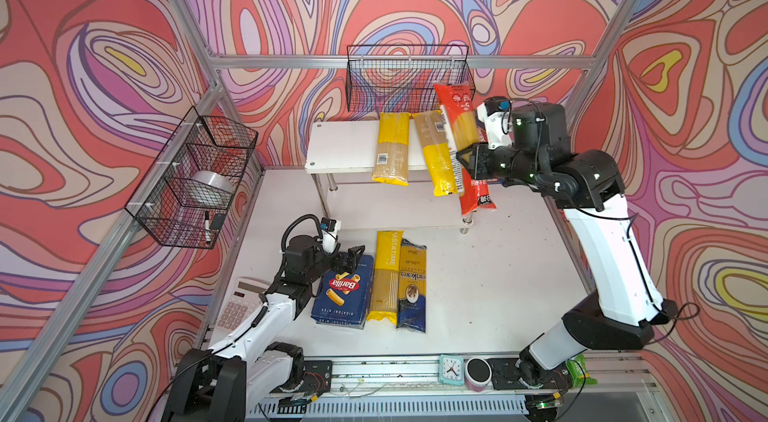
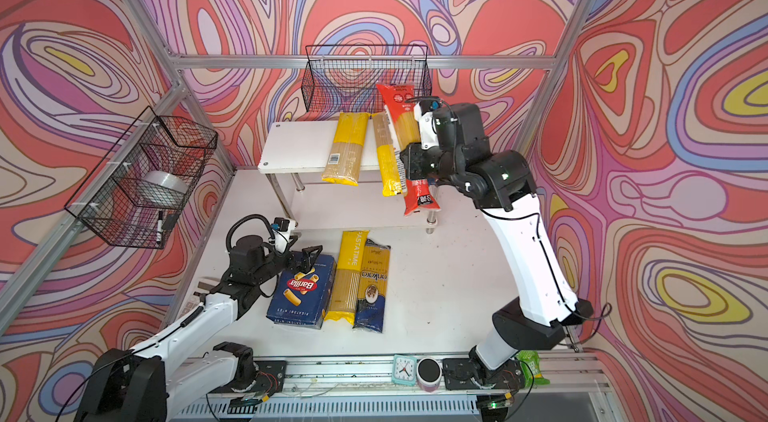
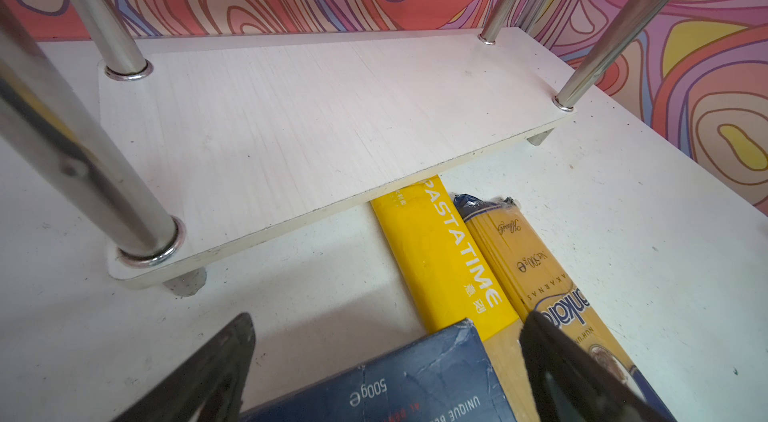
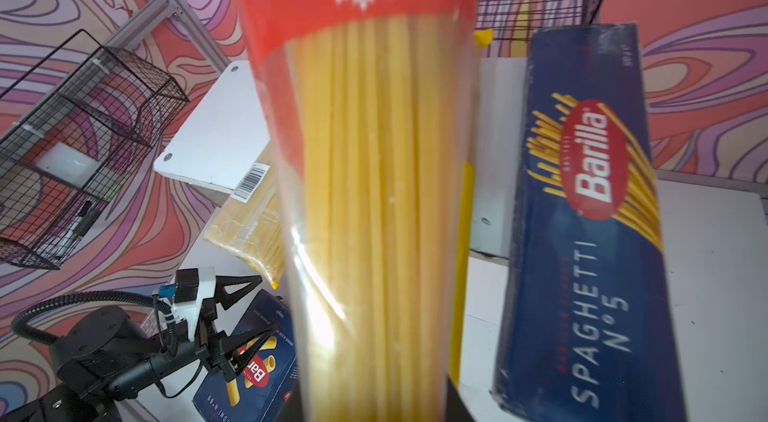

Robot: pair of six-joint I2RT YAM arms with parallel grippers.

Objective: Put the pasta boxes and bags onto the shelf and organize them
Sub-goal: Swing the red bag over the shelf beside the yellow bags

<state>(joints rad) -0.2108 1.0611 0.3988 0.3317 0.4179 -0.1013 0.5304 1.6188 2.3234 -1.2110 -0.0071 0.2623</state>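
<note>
In both top views the right gripper (image 1: 465, 161) is clamped on the red bag (image 1: 461, 131), which is held tilted over the right end of the shelf (image 1: 345, 146) top board. Beside it the first yellow bag (image 1: 392, 150) and second yellow bag (image 1: 434, 158) lie on that board and overhang its front edge. The left gripper (image 1: 354, 256) stands spread and empty over the far end of the rigatoni box (image 2: 301, 293). The box is marked "Barilla" and "RIGATONI" and lies flat on the table (image 2: 449, 295). The PASTATIME bag (image 2: 348, 274) and the dark blue bag (image 2: 371, 289) lie alongside it. Left wrist view: jaws apart above the box corner, printed "500g". "PASTATIME" is legible, and that bag's end reaches under the bare lower board (image 3: 311, 121). Right wrist view: the red bag's clear window shows spaghetti. Next to it the spaghetti box (image 4: 582, 233) reads "Barilla SPAGHETTI N°5" and lies across the top board's end.
</note>
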